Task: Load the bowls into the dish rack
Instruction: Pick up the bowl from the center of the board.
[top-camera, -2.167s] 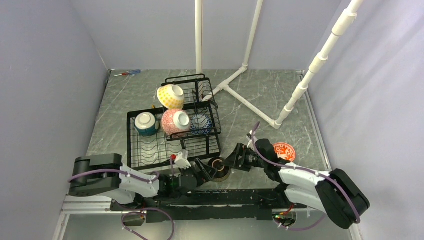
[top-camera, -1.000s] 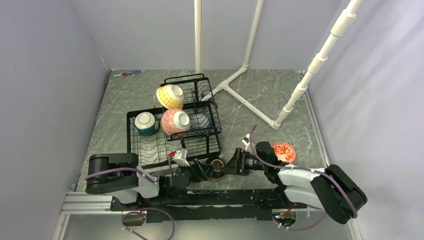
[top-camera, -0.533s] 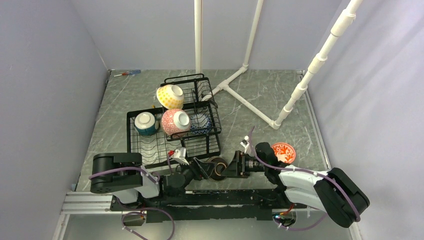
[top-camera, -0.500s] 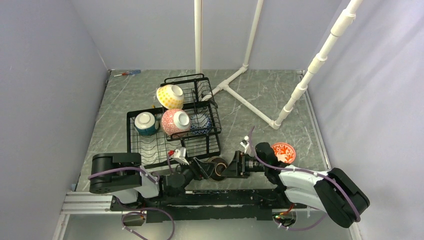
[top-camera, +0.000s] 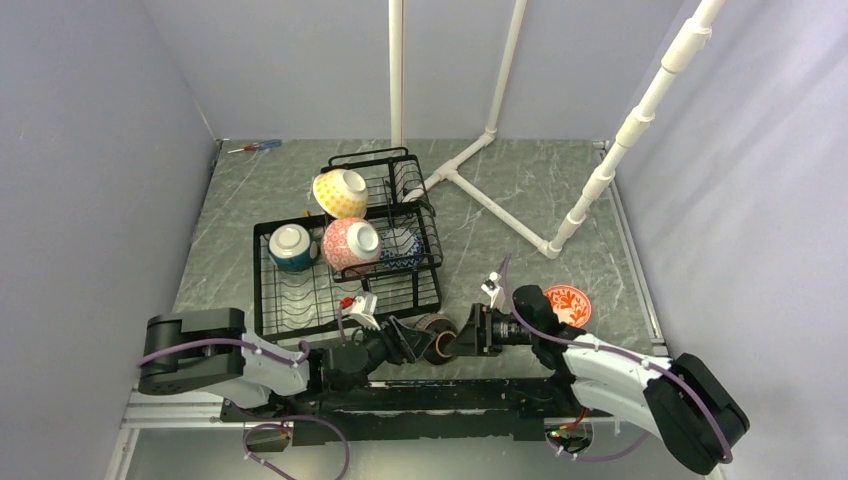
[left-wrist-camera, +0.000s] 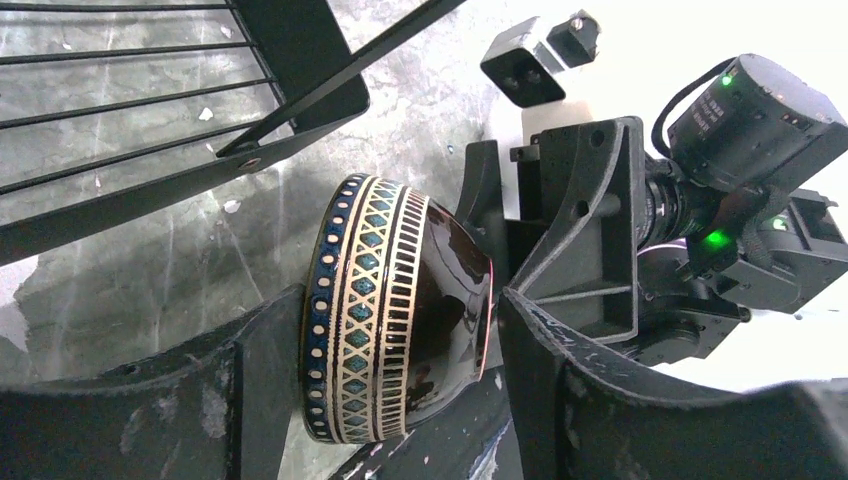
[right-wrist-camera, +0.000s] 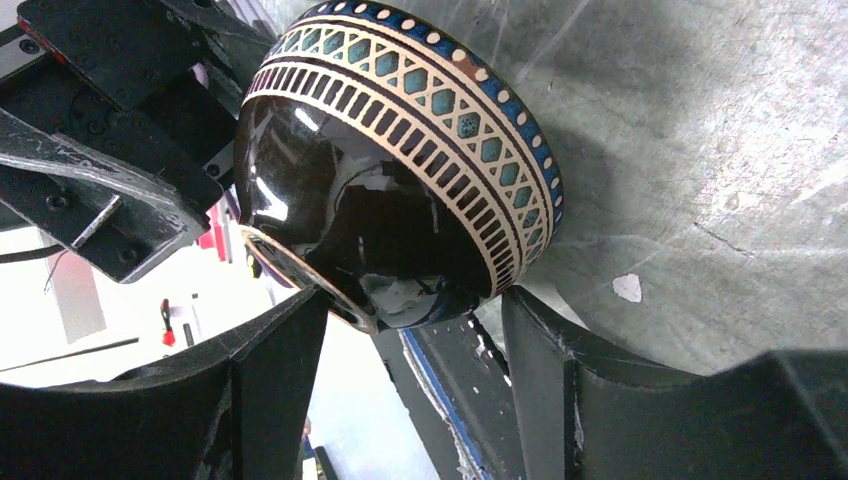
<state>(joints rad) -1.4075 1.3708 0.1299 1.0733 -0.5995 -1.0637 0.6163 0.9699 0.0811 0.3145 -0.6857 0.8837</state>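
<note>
Bowl (left-wrist-camera: 395, 310) stands on edge between opposed left pincer (left-wrist-camera: 397, 300), right pincer (right-wrist-camera: 412, 298).

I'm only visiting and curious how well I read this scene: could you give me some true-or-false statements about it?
The left gripper and the right gripper both have fingers either side of the dark patterned bowl. True.
A red patterned bowl sits on the table, outside the dish rack. True.
The yellow dotted bowl lies on the table. False: it is in the dish rack.
The dish rack is empty. False: it also holds a pink bowl.
</note>
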